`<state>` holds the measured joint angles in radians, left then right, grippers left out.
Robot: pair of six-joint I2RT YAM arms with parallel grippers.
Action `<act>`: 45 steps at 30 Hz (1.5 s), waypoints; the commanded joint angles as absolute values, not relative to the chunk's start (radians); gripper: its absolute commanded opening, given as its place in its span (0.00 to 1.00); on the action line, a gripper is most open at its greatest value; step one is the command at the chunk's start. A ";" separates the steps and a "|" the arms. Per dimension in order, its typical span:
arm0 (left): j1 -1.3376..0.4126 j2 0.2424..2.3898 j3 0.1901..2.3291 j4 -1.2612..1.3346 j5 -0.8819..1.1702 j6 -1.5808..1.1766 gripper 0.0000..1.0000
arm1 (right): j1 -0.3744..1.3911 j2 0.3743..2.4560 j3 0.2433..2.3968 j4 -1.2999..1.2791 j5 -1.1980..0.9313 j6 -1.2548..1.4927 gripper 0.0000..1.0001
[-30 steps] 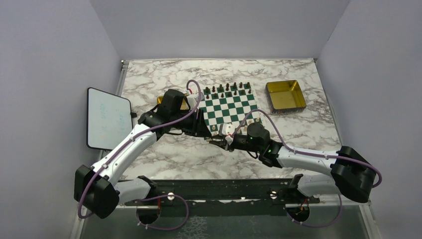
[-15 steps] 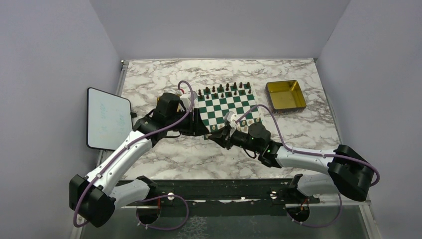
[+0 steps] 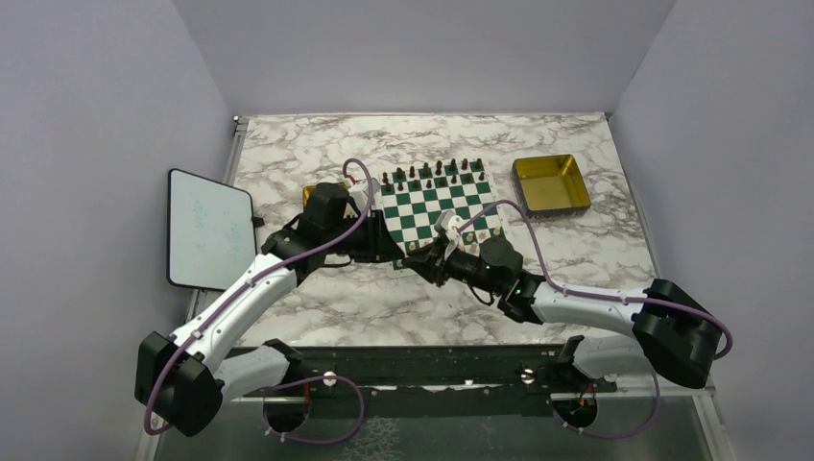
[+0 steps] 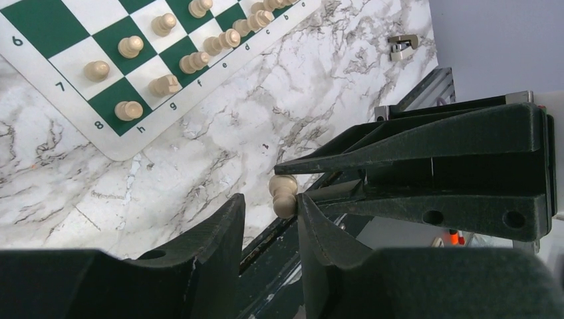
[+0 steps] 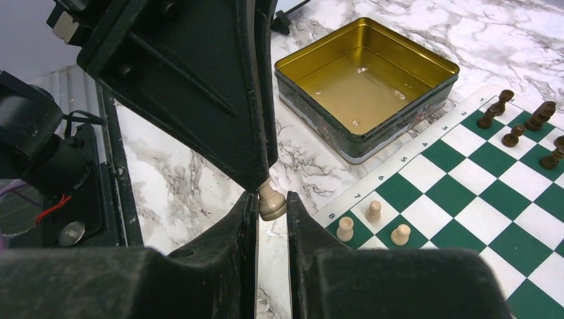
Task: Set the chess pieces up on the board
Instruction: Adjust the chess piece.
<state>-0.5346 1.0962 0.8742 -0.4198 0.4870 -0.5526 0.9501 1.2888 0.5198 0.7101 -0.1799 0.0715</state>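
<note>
The green and white board (image 3: 437, 206) lies mid-table, with cream chess pieces (image 4: 159, 53) on its two near rows and dark pieces (image 5: 525, 126) on the far rows. My two grippers meet tip to tip just off the board's near-left corner. My right gripper (image 5: 271, 199) is shut on the base of a cream pawn (image 5: 271, 205). My left gripper (image 4: 269, 206) stands open around that pawn (image 4: 284, 196): one finger (image 4: 312, 219) touches it, and a gap shows at the other finger. In the top view the pawn is hidden between the left gripper (image 3: 408, 252) and the right gripper (image 3: 429, 257).
An empty gold tray (image 3: 550, 184) stands right of the board. A second gold tray (image 3: 312, 192) is half hidden under my left wrist. A white tablet (image 3: 206, 228) lies at the table's left edge. Bare marble (image 3: 365, 303) runs along the near side.
My left wrist has shifted a little to the left, its gripper still at the board's near-left corner. My right gripper has swung up towards that corner with the pawn. The two tips now meet.
</note>
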 commanded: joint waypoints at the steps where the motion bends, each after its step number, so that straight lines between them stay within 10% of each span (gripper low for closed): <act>1: -0.540 1.093 0.848 -0.354 0.535 -0.584 0.35 | 0.957 1.289 0.519 0.760 -0.147 0.093 0.01; 15: -0.540 1.097 0.856 -0.316 0.537 -0.606 0.08 | 0.958 1.273 0.508 0.732 -0.118 0.112 0.12; 26: -0.541 1.189 0.988 -0.434 0.411 -0.478 0.04 | 0.957 1.068 0.548 0.271 -0.046 0.279 0.99; 45: -0.744 1.786 1.499 -0.493 0.016 -0.337 0.03 | 0.957 0.460 0.704 -0.335 0.181 0.269 1.00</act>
<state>-0.6868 1.6844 1.3930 -0.4824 0.1196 -0.3687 0.9501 0.5045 0.6800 -0.2062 0.1280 0.2695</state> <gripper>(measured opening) 0.069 0.998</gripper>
